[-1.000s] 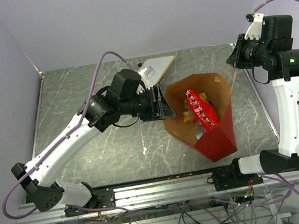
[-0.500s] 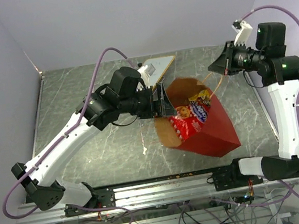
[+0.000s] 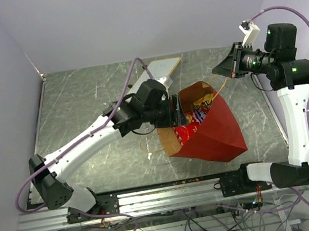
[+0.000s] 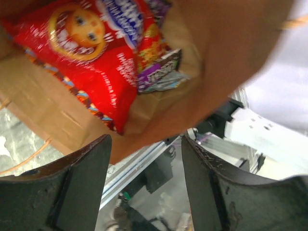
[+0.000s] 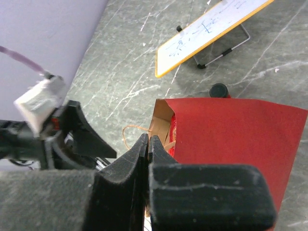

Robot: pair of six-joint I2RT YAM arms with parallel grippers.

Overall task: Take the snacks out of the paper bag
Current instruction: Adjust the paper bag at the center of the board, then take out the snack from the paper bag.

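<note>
The red paper bag (image 3: 216, 132) lies tipped on its side, its brown mouth facing left. My right gripper (image 3: 221, 70) is shut on the bag's tan cord handle (image 3: 220, 85) and holds it up above the bag; its fingertips (image 5: 148, 140) are pressed together. My left gripper (image 3: 175, 115) is open and empty at the bag's mouth. In the left wrist view the gripper (image 4: 144, 144) sits just short of the glossy red chip bag (image 4: 96, 53) and a purple packet (image 4: 159, 74) on the kraft inside (image 4: 43, 106). The chip bag (image 3: 189, 128) shows in the mouth.
A white board with scribbles (image 3: 161, 67) stands behind the bag, also in the right wrist view (image 5: 211, 24). A small dark marker (image 5: 219, 90) lies by the bag's far edge. The bag's other cord handle (image 3: 148, 146) trails on the table to the left.
The right gripper pulled the handle left. The left gripper moved down at the bag's mouth.
</note>
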